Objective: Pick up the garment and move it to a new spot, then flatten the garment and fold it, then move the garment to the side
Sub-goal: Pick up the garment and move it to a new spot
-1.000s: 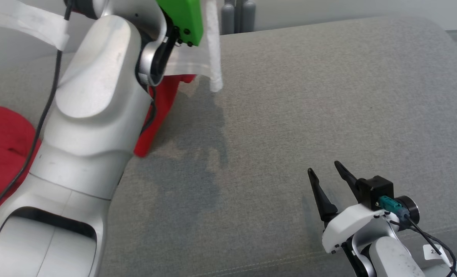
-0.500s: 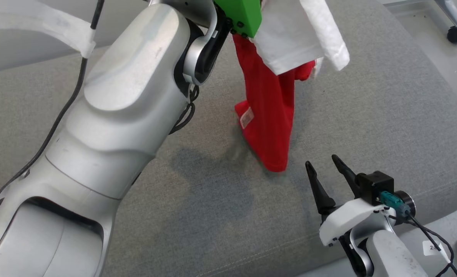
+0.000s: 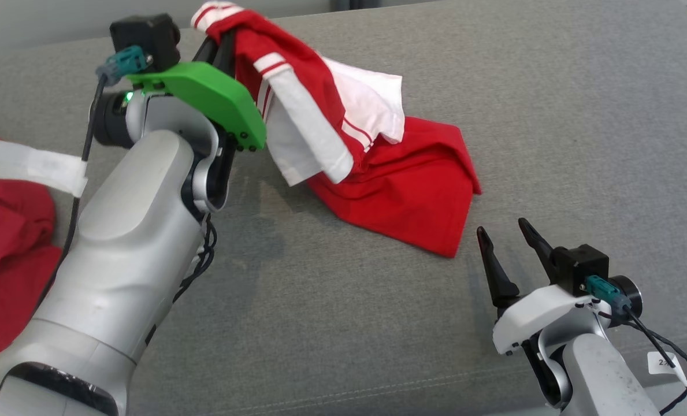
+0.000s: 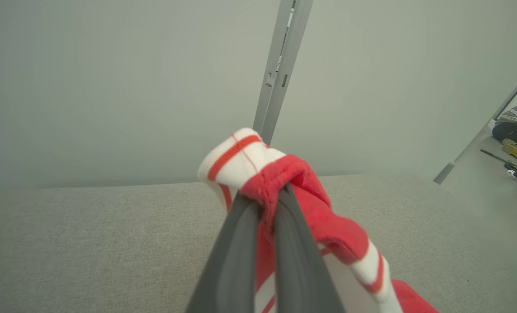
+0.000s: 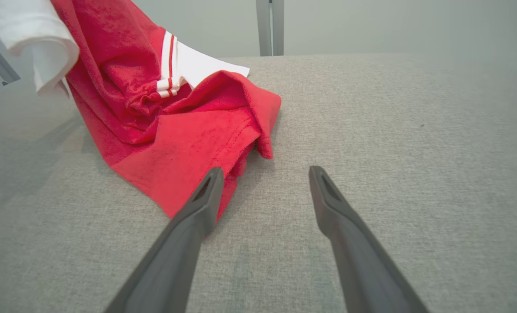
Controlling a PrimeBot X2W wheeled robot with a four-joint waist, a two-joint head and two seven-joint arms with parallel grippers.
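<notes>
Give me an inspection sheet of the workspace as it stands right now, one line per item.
Surface: grey fabric cushion, with a stitched seam near the front edge.
Job's things: red and white garment, bunched, one end lifted and the rest lying on the cushion.
Clutter: second red cloth at the robot's far left.
Hands: left hand shut on the garment's raised end; right hand open and empty, beside the garment's lower corner.
Cables: black cable running along the left arm; wrist cable looping off the right arm.
Surroundings: pale wall and grey metal post behind the cushion.
</notes>
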